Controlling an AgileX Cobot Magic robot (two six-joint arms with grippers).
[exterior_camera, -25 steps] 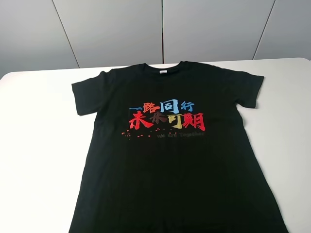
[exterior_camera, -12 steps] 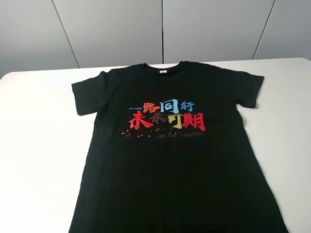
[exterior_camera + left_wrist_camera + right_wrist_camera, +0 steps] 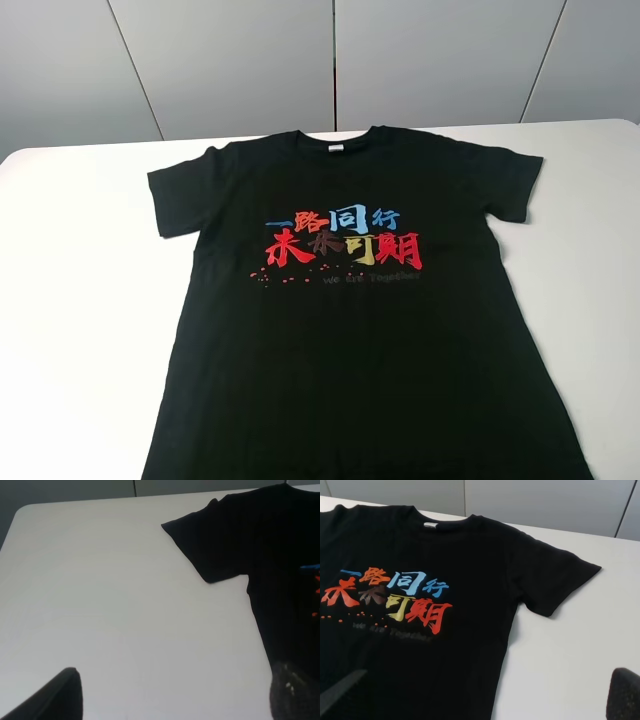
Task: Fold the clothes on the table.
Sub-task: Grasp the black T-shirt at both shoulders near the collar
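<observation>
A black T-shirt (image 3: 350,320) with red, blue and yellow characters on the chest lies flat, face up, on the white table (image 3: 80,300), collar toward the far edge. Both sleeves are spread out and the hem runs off the near edge of the exterior high view. Neither gripper shows in that view. In the left wrist view my left gripper (image 3: 179,672) is open and empty, above bare table beside the shirt's left sleeve (image 3: 210,545). In the right wrist view my right gripper (image 3: 492,675) is open and empty, above the shirt's right side, near its right sleeve (image 3: 555,577).
A grey panelled wall (image 3: 330,60) stands behind the table's far edge. Bare white table surface shows on both sides of the shirt (image 3: 590,270). The table's far left corner shows in the left wrist view (image 3: 22,512).
</observation>
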